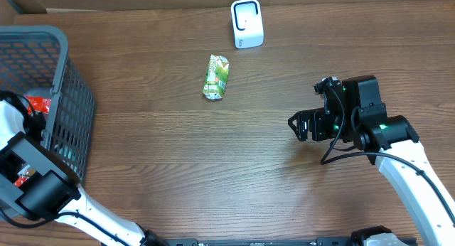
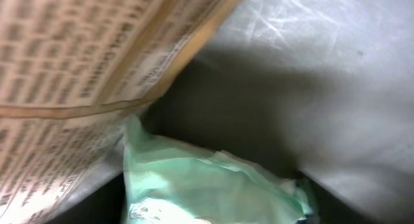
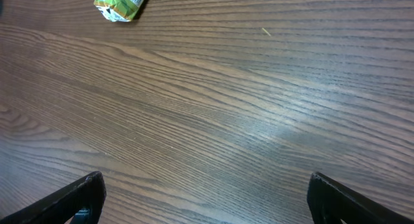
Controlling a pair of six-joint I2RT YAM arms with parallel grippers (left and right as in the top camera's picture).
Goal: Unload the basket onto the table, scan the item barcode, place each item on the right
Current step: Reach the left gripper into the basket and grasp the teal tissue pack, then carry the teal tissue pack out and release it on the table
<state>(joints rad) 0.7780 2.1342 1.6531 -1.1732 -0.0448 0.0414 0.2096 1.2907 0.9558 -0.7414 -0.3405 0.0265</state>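
A green snack packet (image 1: 216,77) lies flat on the wooden table, in front of the white barcode scanner (image 1: 247,23) at the back; its end also shows in the right wrist view (image 3: 120,3). My right gripper (image 1: 301,126) hovers right of the packet, open and empty (image 3: 207,201). My left arm (image 1: 21,143) reaches down into the grey basket (image 1: 67,75). Its wrist view is filled by a pale green bag (image 2: 207,185), a tan printed package (image 2: 65,68) and the basket's scratched grey floor. The left fingers do not show clearly.
The basket stands at the table's left edge with red-labelled goods (image 1: 39,104) inside. Bare wood grain lies under the right gripper.
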